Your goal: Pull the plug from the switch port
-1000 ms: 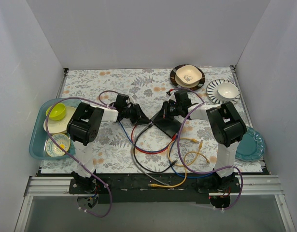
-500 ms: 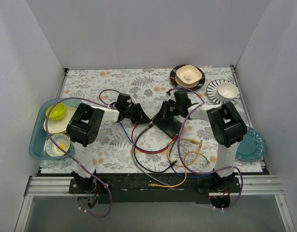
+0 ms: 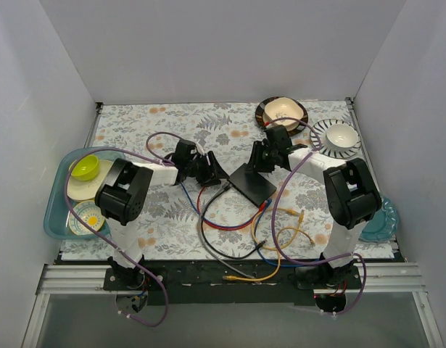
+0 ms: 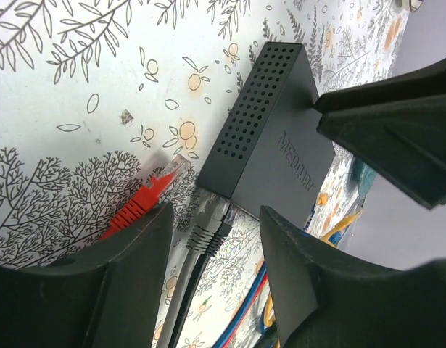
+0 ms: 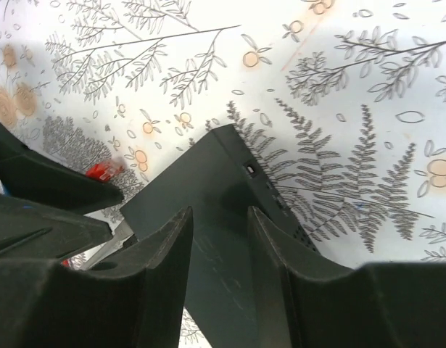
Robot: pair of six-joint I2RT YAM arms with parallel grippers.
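The dark switch point(image 3: 253, 183) lies flat on the flowered mat. In the left wrist view the switch point(image 4: 273, 138) has a grey plug point(image 4: 208, 221) and a black cable seated in its port edge. A red plug point(image 4: 146, 199) lies loose on the mat just beside that edge. My left gripper point(image 3: 212, 170) is open, its jaws either side of the grey plug's cable point(image 4: 215, 246). My right gripper point(image 3: 260, 156) is open and hovers over the switch's top point(image 5: 219, 232), holding nothing. The red plug point(image 5: 103, 172) also shows in the right wrist view.
A tan bowl on a dark plate point(image 3: 283, 112) and a white bowl on a striped plate point(image 3: 339, 136) stand at the back right. A teal plate point(image 3: 378, 221) lies at the right edge. A teal tray point(image 3: 57, 210) with dishes is on the left. Loose cables point(image 3: 281, 232) coil near the front.
The switch was partly hidden by my right gripper; now more of it shows. My right gripper has drawn back toward the far right. My left gripper has shifted only slightly.
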